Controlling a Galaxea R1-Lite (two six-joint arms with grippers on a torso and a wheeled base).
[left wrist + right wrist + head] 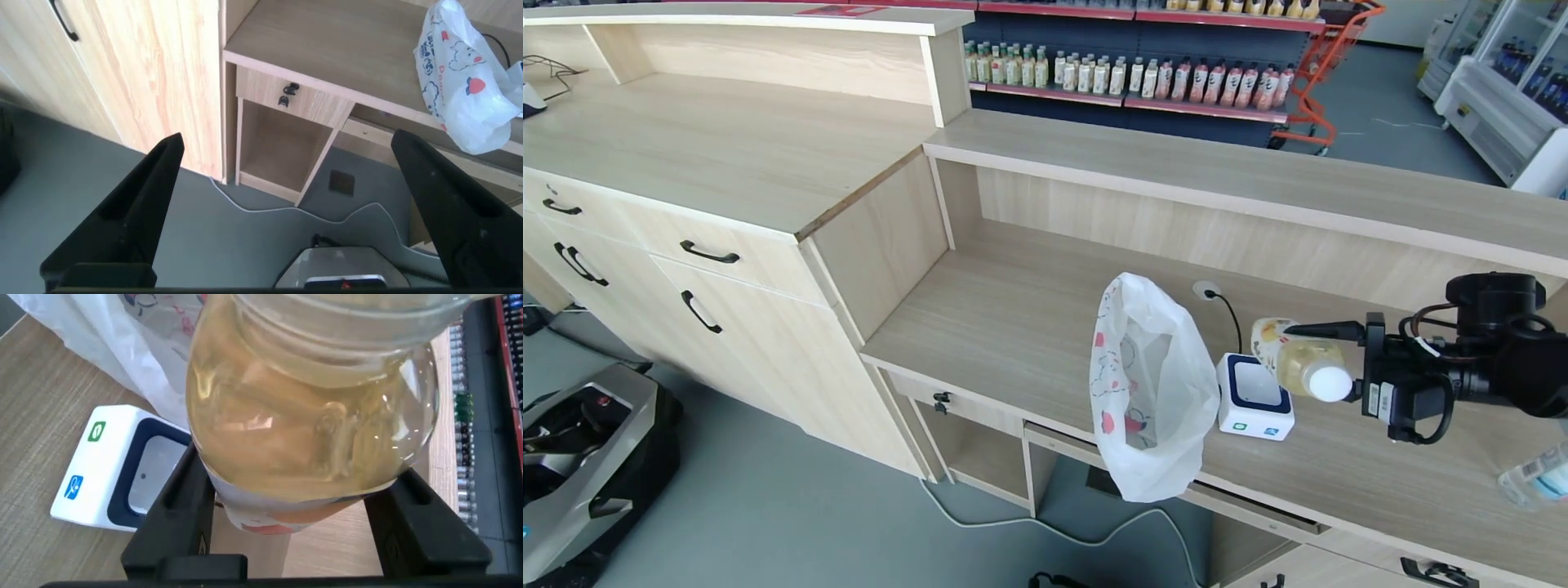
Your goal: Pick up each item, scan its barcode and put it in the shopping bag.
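My right gripper [1313,359] is shut on a clear bottle [1298,363] of yellow drink with a white cap. It holds the bottle on its side, just above the white barcode scanner [1254,398] on the counter. From the right wrist, the bottle [310,416] sits between the dark fingers [176,514], with the scanner [122,469] to the left of it. The white printed shopping bag [1152,384] stands open at the counter's front edge, left of the scanner. My left gripper [286,220] is open and holds nothing, high in front of the counter, with the bag [466,73] farther off.
A second clear bottle [1535,478] lies on the counter at the far right edge. The scanner's black cable [1232,314] runs to a hole in the counter behind it. A raised ledge [1241,175] backs the counter, and taller cabinets [727,147] stand to the left.
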